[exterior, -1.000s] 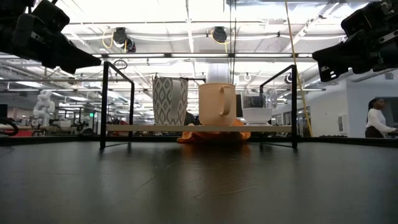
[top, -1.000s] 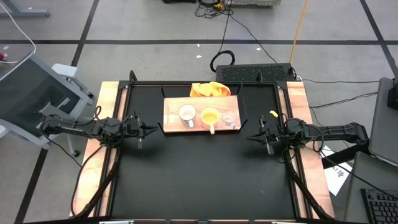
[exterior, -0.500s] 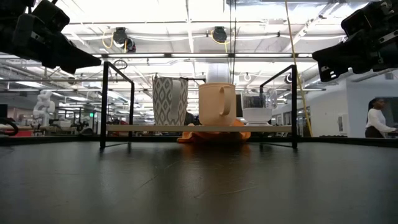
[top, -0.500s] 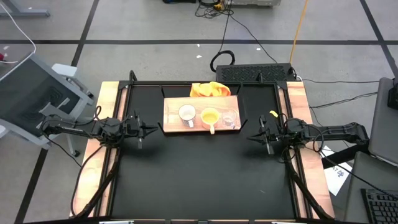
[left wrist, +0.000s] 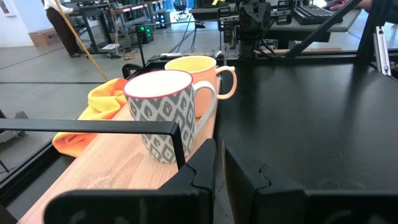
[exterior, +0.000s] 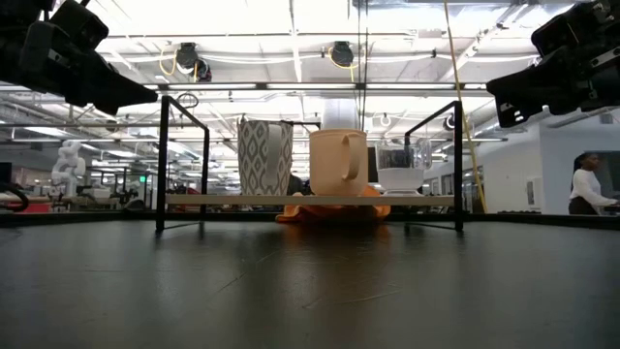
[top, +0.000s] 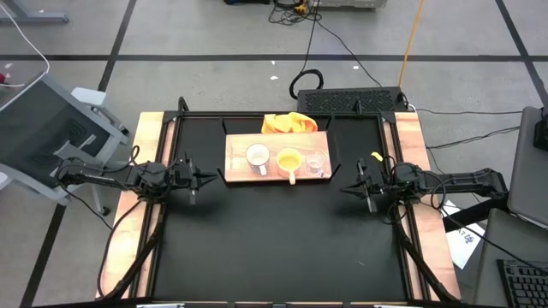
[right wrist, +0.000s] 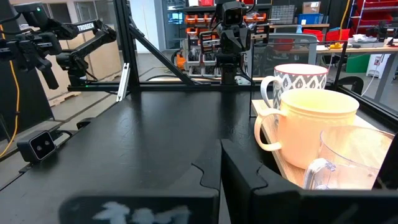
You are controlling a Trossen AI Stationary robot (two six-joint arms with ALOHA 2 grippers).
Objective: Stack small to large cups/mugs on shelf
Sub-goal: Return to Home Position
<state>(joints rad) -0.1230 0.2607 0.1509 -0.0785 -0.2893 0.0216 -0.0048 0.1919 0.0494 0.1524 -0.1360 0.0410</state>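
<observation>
Tabletop (top: 274, 248) black | shelf (top: 235, 141) near far edge | person (exterior: 584, 184) beyond

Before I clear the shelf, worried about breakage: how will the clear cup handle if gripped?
The clear cup looks thin-walled and smooth, so probably light, slippery and breakable under a hard squeeze. It stands low and upright on the shelf, so a push would likely slide it rather than tip it.
</observation>
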